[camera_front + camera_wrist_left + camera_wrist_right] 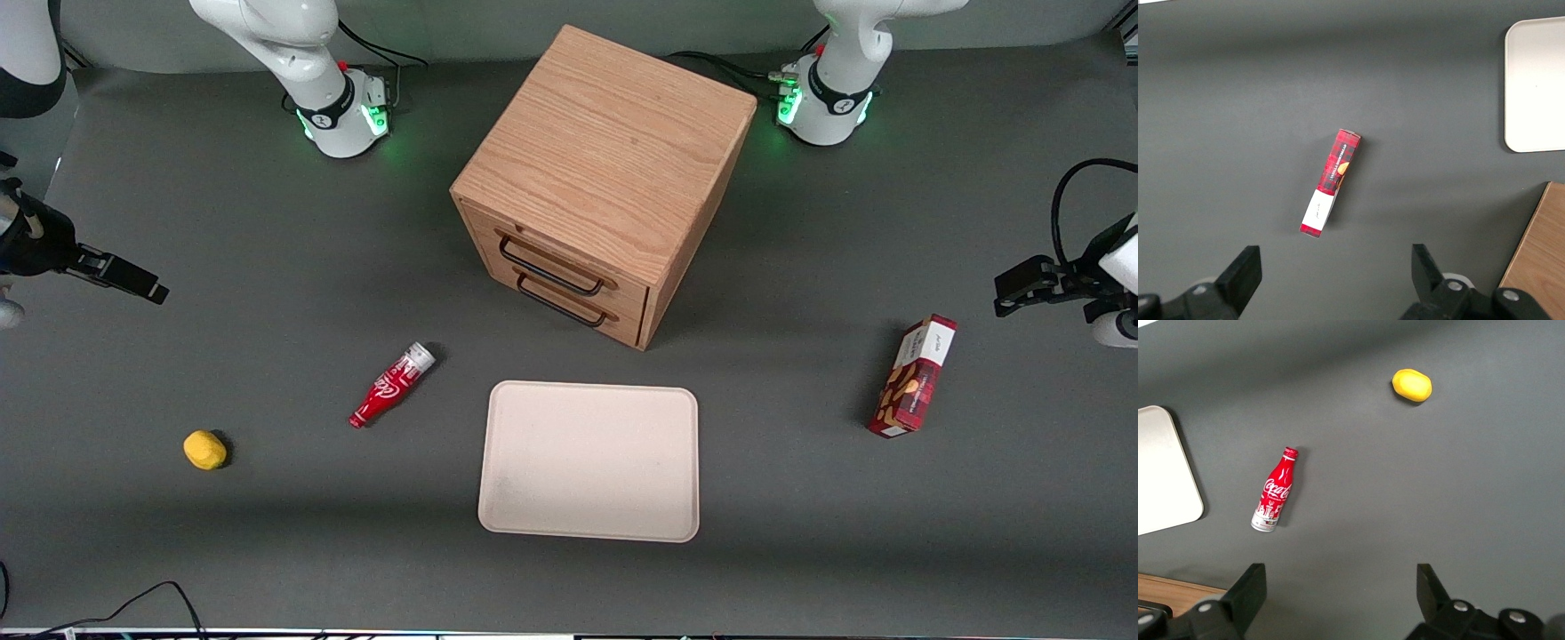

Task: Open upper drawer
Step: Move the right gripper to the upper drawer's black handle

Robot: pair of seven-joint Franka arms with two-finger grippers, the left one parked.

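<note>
The cube-shaped wooden cabinet (pixel 605 151) stands mid-table, its front turned at an angle toward the front camera. The upper drawer (pixel 578 267) is shut flush and carries a long thin black wire handle (pixel 551 263). The matching lower drawer (pixel 613 322) sits under it, also shut. My right gripper (pixel 142 284) hangs above the table at the working arm's end, well away from the cabinet, open wide and empty. In the right wrist view the gripper (pixel 1338 583) shows bare mat between its fingers, with a corner of the cabinet (pixel 1178 597) beside one finger.
A red cola bottle (pixel 391 385) lies on the mat between my gripper and the cabinet. A yellow lemon-like object (pixel 204 449) lies nearer the front camera. A cream tray (pixel 589 524) lies in front of the drawers. A red snack box (pixel 914 375) stands toward the parked arm's end.
</note>
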